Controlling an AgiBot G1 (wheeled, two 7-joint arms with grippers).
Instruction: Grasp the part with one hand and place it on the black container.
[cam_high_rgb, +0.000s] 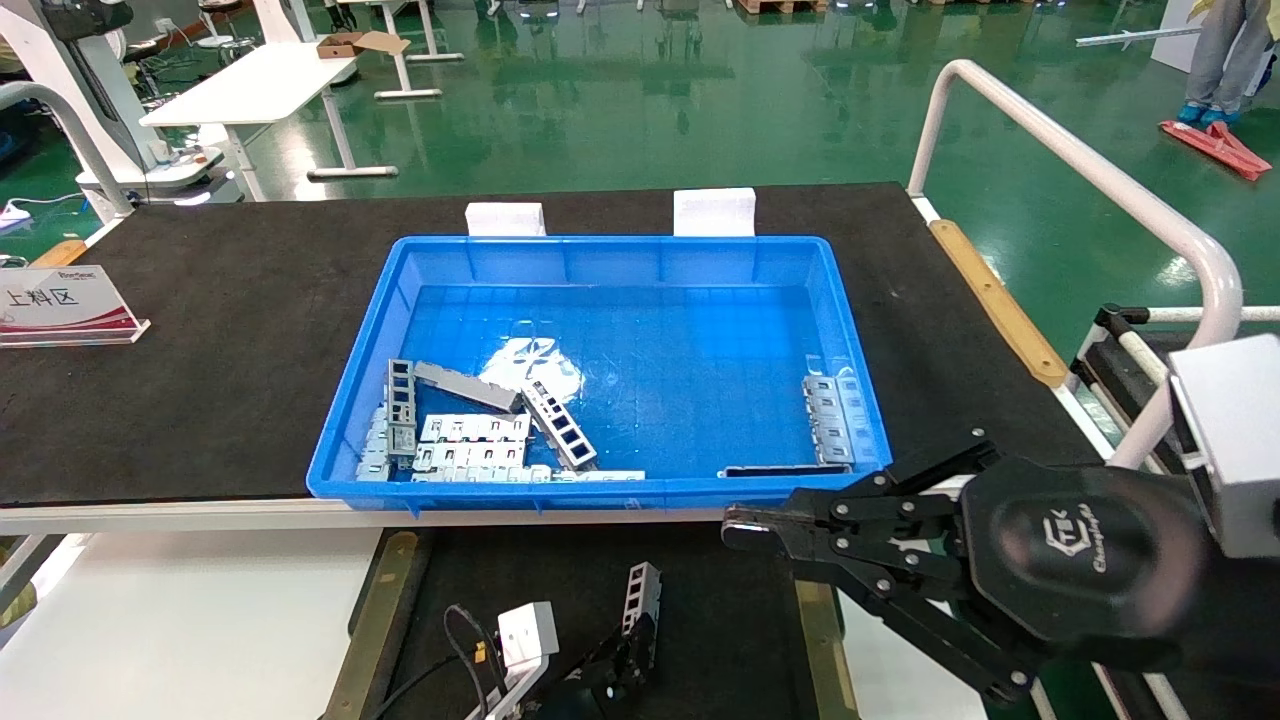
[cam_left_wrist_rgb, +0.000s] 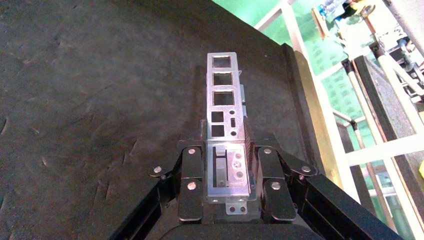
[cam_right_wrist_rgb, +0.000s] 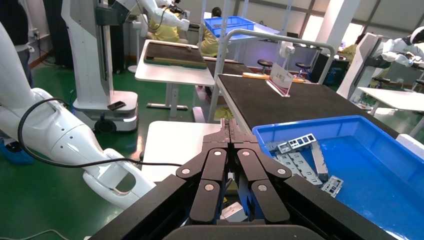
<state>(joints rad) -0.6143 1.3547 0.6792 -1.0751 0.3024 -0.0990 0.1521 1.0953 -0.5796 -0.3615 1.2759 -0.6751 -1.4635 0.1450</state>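
Left gripper (cam_left_wrist_rgb: 227, 172) is clamped on the base of the slim silver-grey windowed metal channel bar (cam_left_wrist_rgb: 223, 100), long axis projecting beyond the fingertips, above the matte-black tray (cam_high_rgb: 720, 620) near its tan-gold right edge; right gripper (cam_high_rgb: 745, 528), closed and empty, idles alongside.

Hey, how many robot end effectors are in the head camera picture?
2. The left end effector is low over the flat matte-black container, shut on a slim silver-grey windowed metal part. The right end effector hangs shut near the blue plastic bin's front right corner.
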